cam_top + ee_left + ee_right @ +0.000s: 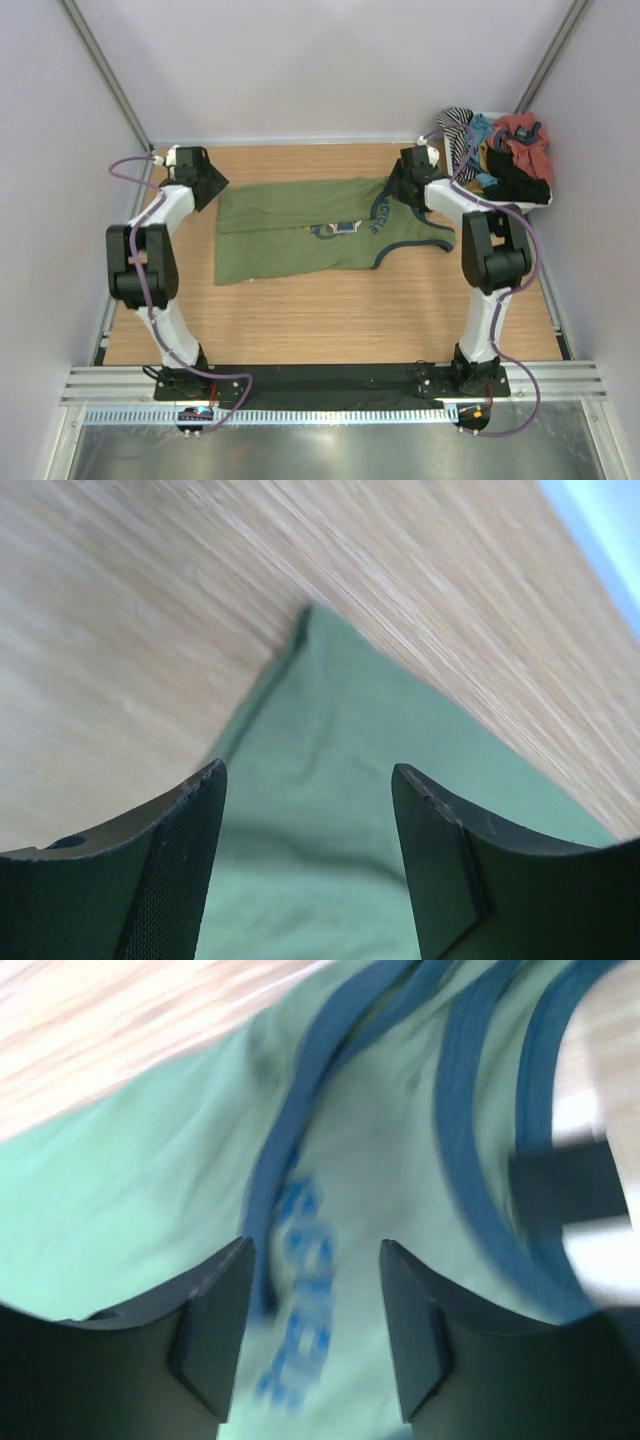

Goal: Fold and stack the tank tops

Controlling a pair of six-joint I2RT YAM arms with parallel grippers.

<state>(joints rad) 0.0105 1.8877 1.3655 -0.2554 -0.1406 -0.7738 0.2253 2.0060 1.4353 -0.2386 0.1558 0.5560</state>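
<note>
The wooden table [330, 320] takes up most of the view; across its middle the olive green tank top [300, 240] lies partly folded, hem end to the left, blue-trimmed neck and armholes to the right; a heap of clothes [500, 150] sits at the far right corner, the black top [520, 185] at its near edge; the left gripper [308, 775] hangs over the hem's far corner, jaws apart, holding nothing; the right gripper [315, 1245] hangs over the neck trim and blue lettering, jaws likewise apart and empty.
</note>
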